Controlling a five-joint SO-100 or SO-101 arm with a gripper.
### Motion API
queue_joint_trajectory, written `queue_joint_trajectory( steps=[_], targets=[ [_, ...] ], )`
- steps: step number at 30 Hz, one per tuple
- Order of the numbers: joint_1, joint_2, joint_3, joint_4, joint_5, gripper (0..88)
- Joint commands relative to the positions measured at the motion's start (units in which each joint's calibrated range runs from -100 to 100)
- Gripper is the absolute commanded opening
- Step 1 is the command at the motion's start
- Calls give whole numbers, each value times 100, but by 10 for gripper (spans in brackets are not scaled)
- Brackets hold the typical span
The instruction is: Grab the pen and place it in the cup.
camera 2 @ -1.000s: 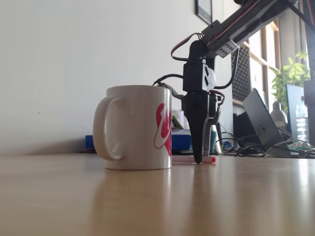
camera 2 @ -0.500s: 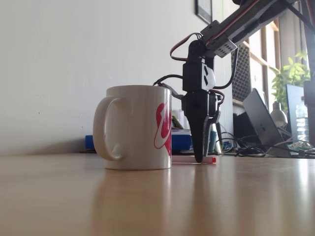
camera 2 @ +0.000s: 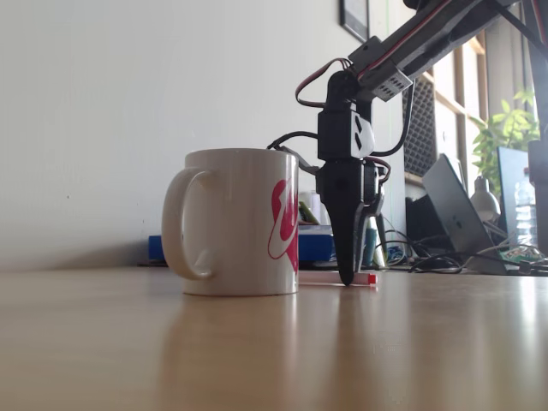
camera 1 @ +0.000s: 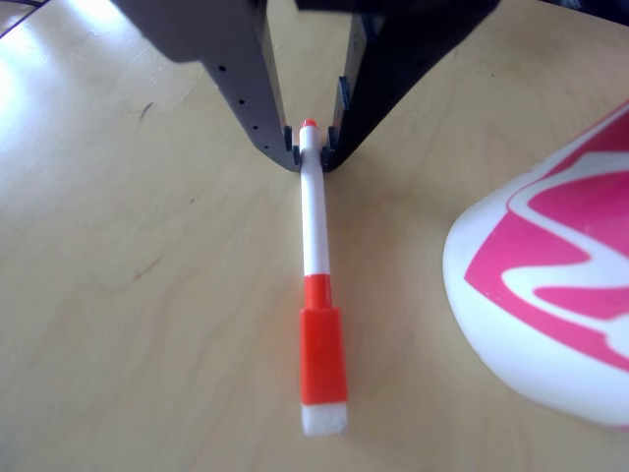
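The pen (camera 1: 314,221) is a slim white marker with an orange-red cap, and it lies flat on the wooden table. Its small red tip points toward my gripper (camera 1: 312,149). The two dark fingers press against the barrel from both sides, just behind that red tip. In the fixed view my gripper (camera 2: 345,279) points straight down with its tips at the table, on the pen (camera 2: 364,278). The cup (camera 2: 240,223), a white mug with pink shapes, stands just left of the gripper with its handle to the left. Its side (camera 1: 550,285) also shows to the right of the pen.
Behind the arm in the fixed view are a blue box (camera 2: 313,247), a laptop (camera 2: 454,214), cables (camera 2: 428,261), a bottle (camera 2: 524,214) and a plant (camera 2: 505,128). A white wall runs along the left. Bare tabletop (camera 2: 257,351) stretches in front of the cup.
The wrist has shifted very slightly while the fingertips stayed down at the pen. The pen still lies on the table and the cup has not moved.
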Motion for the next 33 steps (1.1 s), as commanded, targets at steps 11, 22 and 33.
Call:
queue_joint_trajectory(
  steps=[11, 22, 33],
  targets=[
    [854, -1988, -1047, -321, 14, 13],
    [228, -4735, -812, -580, -118, 15],
    [-598, -5449, 528, -1663, -422, 15]
  ],
)
